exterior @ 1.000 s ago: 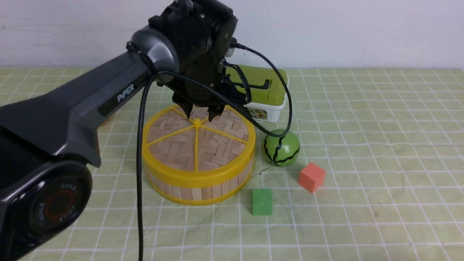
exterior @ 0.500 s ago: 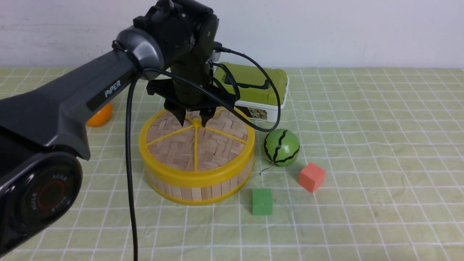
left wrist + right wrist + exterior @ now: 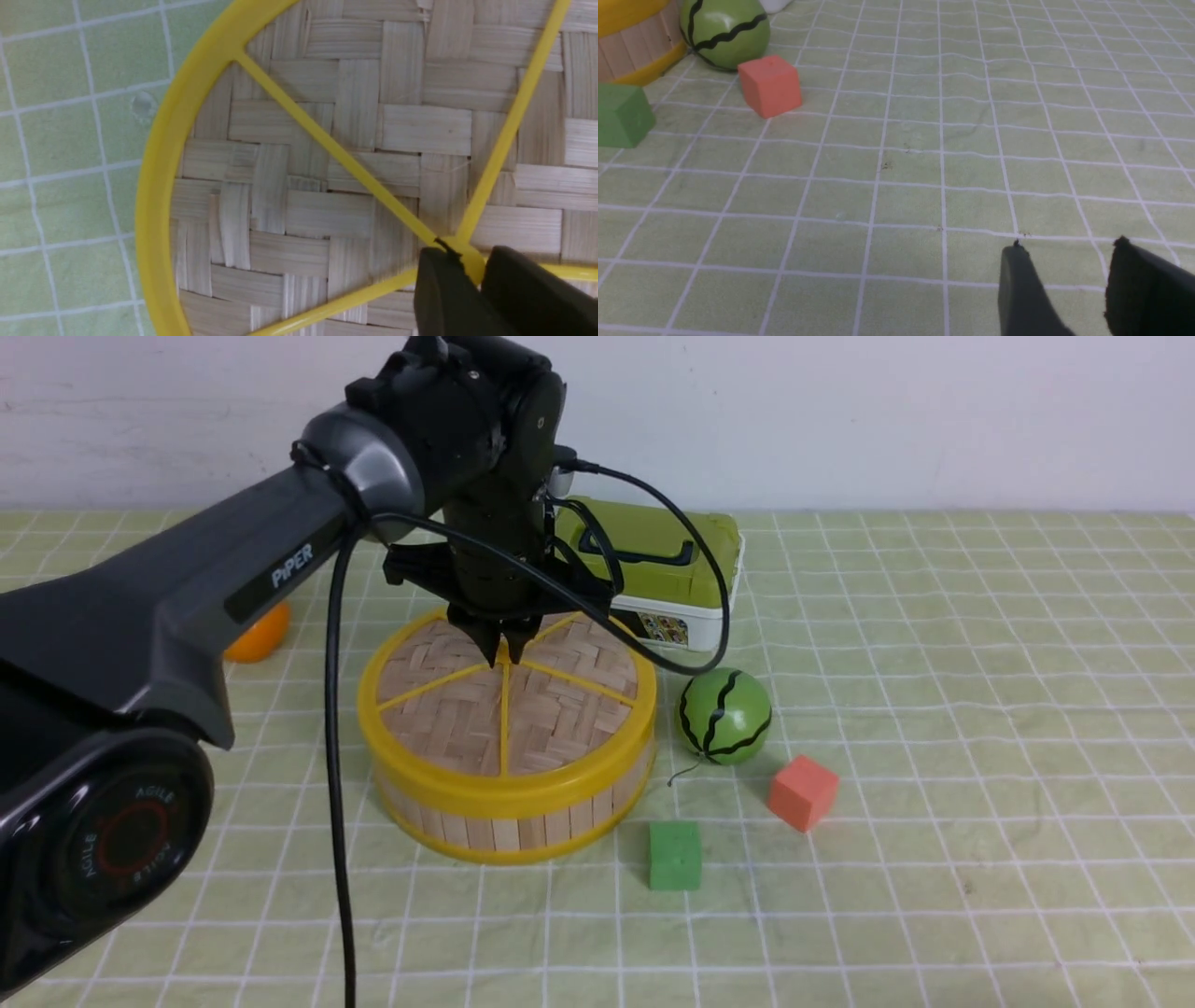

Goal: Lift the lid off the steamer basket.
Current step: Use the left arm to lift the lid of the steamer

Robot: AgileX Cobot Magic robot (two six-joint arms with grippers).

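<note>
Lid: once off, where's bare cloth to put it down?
Widest bare cloth for the lid: right side, past the red cube and watermelon ball. Also the near strip in front of the steamer basket and green cube. Crowded: right of the basket, and behind it by the green box.

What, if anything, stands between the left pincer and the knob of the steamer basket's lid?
Nothing visible does. The left pincer grips the centre knob of the lid from both sides, and the lid rests on the steamer basket.

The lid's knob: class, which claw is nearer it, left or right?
Left. The left claw pinches the knob at the lid's centre; the right claw sits over the tablecloth, apart from it.
</note>
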